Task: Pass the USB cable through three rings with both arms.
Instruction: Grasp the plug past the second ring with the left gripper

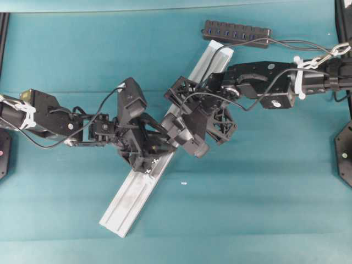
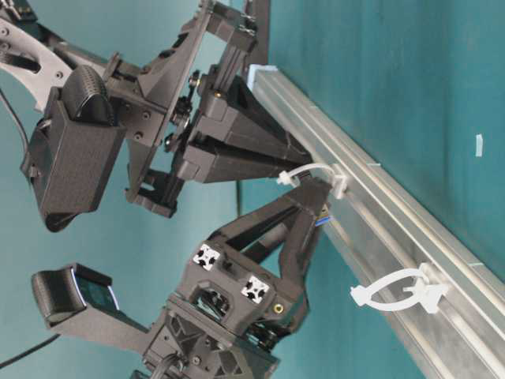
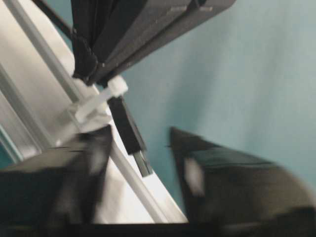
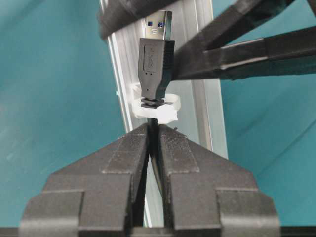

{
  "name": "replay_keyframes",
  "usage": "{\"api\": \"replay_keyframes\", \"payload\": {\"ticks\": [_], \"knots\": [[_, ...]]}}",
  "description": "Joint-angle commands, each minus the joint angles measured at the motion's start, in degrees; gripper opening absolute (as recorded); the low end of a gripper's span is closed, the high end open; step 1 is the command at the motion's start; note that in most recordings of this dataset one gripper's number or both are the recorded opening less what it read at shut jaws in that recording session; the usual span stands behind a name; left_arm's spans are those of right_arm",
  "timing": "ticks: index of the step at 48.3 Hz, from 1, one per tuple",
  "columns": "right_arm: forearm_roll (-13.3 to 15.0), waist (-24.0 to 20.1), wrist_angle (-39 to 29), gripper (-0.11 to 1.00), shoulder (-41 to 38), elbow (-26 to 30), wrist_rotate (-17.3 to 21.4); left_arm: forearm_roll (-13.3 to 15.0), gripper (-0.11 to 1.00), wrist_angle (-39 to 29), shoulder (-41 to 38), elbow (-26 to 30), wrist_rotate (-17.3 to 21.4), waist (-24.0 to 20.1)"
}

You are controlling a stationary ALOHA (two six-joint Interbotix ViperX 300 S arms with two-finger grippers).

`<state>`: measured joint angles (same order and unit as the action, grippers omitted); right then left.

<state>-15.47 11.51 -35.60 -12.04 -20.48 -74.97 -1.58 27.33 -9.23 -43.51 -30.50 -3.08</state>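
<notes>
Now the right gripper [image 4: 153,136] pinches the USB cable [image 4: 156,64], plug along the rail [image 4: 197,106]; left gripper [image 3: 140,148] half-open.

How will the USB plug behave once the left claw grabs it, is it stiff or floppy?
The USB plug looks rigid, a moulded body with a metal tip. It stands straight out past the ring, so it probably won't droop. Its smooth sides may slip between the left claw fingers.

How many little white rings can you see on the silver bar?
2. One ring sits higher up the rail, where the hands meet, with the USB plug poking through it. The other ring sits lower down, empty. More may be hidden behind the arms.
</notes>
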Motion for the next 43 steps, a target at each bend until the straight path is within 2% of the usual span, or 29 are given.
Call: {"api": "replay_keyframes", "payload": {"ticks": [1,6,8,35,39,43], "knots": [[-0.3,-0.4,0.2,0.1,-0.1,0.4,0.8,-0.1,0.43,1.0,0.3,0.4,0.3,-0.1],[-0.3,-0.4,0.1,0.1,-0.1,0.4,0.8,-0.1,0.19,1.0,0.2,0.3,0.4,-0.1],[-0.3,-0.4,0.2,0.1,-0.1,0.4,0.8,-0.1,0.15,0.8,0.2,0.3,0.4,-0.1],[-0.3,-0.4,1.1,0.11,-0.1,0.6,0.8,-0.1,0.15,0.1,0.2,0.1,0.2,0.2],[-0.2,-0.4,0.6,0.18,-0.1,0.6,0.9,-0.1,0.15,-0.1,0.2,0.2,0.2,0.2],[-0.2,-0.4,0.1,0.35,-0.1,0.6,0.9,-0.1,0.15,-0.1,0.2,0.2,0.2,0.0]]}}
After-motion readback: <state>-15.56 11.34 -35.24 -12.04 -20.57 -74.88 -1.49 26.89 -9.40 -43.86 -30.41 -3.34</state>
